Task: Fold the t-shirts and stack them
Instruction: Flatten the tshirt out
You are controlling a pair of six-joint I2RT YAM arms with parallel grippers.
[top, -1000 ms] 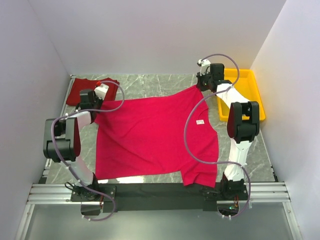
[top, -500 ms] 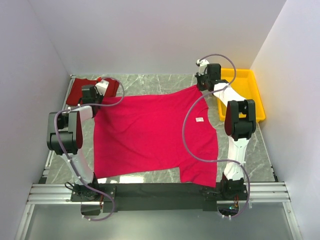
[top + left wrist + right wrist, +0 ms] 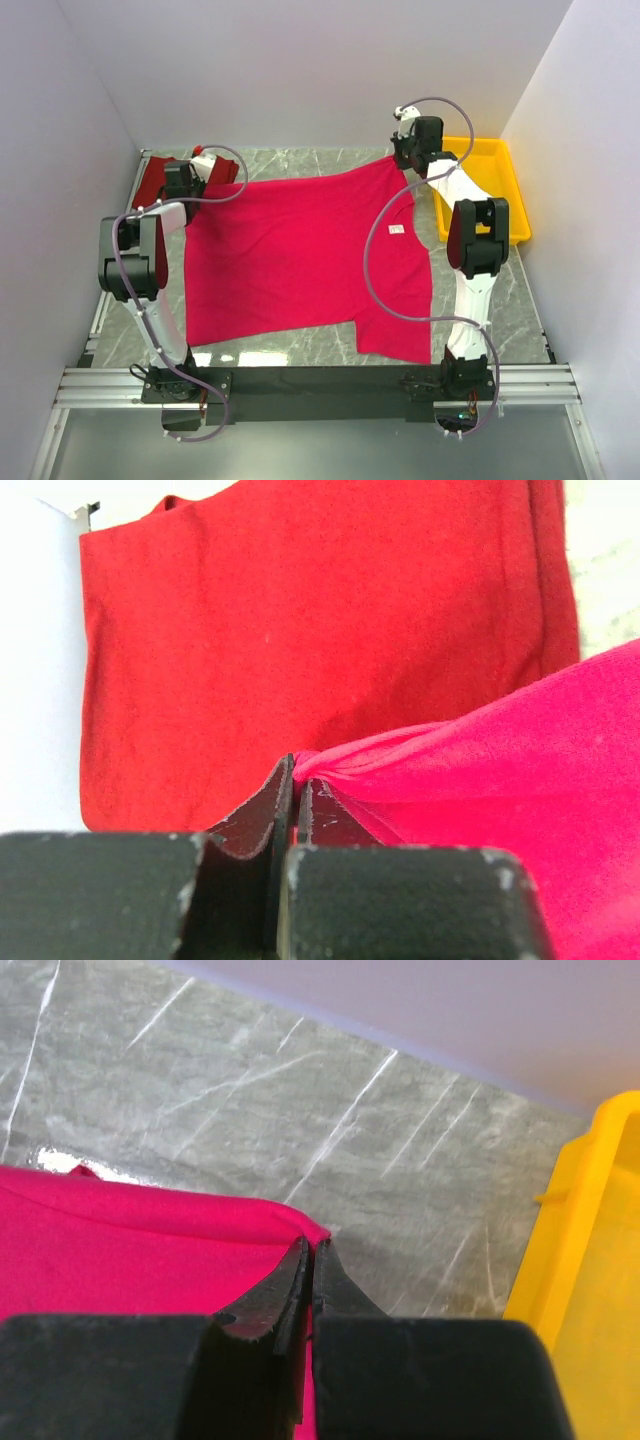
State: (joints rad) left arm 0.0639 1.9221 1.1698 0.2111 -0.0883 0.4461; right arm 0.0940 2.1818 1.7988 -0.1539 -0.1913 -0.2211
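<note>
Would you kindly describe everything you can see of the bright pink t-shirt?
The pink t-shirt is soft crimson-pink cloth, spread open and mostly smooth across the marble table, its neck toward the right with a small white tag showing. The left gripper pinches its far left corner, where the cloth bunches, over the darker red shirt. The right gripper pinches its far right corner, near the yellow tray. Its far edge runs stretched between them.

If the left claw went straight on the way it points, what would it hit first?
Probably the dark red shirt, lying ahead of the left claw, which grips the pink shirt; depth is unclear.
</note>
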